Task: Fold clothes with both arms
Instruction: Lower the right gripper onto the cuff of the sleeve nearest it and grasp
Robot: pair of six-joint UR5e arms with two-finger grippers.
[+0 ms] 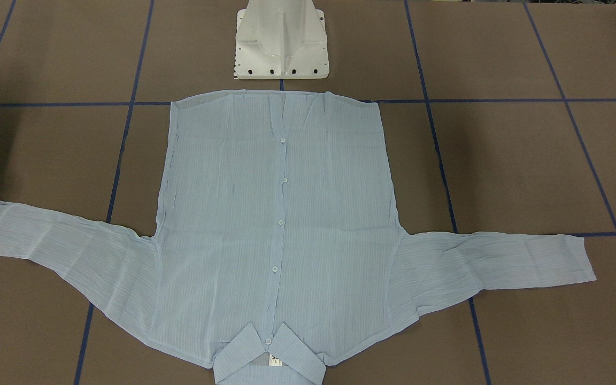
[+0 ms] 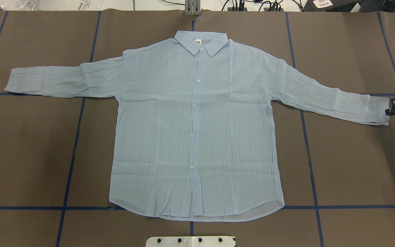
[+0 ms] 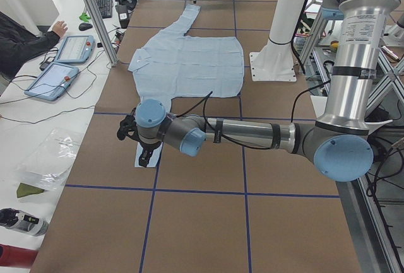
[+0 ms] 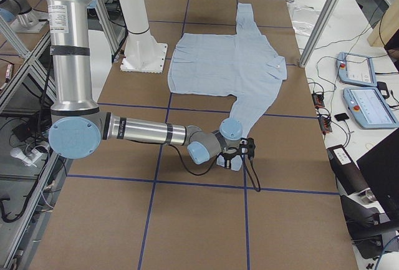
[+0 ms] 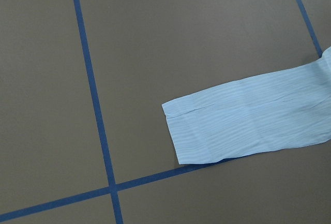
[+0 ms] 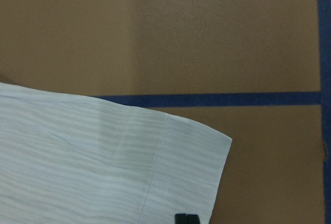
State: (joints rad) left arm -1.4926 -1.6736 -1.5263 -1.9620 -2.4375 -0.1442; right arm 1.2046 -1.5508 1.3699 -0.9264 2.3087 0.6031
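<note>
The pale blue striped shirt [image 2: 197, 123] lies flat and front up on the brown table, buttoned, its collar [image 2: 201, 43] at the far side and both sleeves spread outward. My right gripper [image 2: 394, 107] is at the cuff [image 2: 377, 111] of the sleeve on that side. One black fingertip [image 6: 186, 218] shows over that cuff [image 6: 170, 172], and the gripper is nearly shut. My left gripper [image 3: 136, 137] hangs over the other cuff [image 5: 207, 131]. It shows only in the exterior left view, so I cannot tell its state.
The white pedestal base [image 1: 281, 43] stands just behind the shirt's hem. Blue tape lines [image 2: 70, 164] grid the table. A person's arm [image 3: 25, 40] and two touch panels [image 3: 63, 65] are at the far side bench, beside aluminium posts [image 3: 95, 14].
</note>
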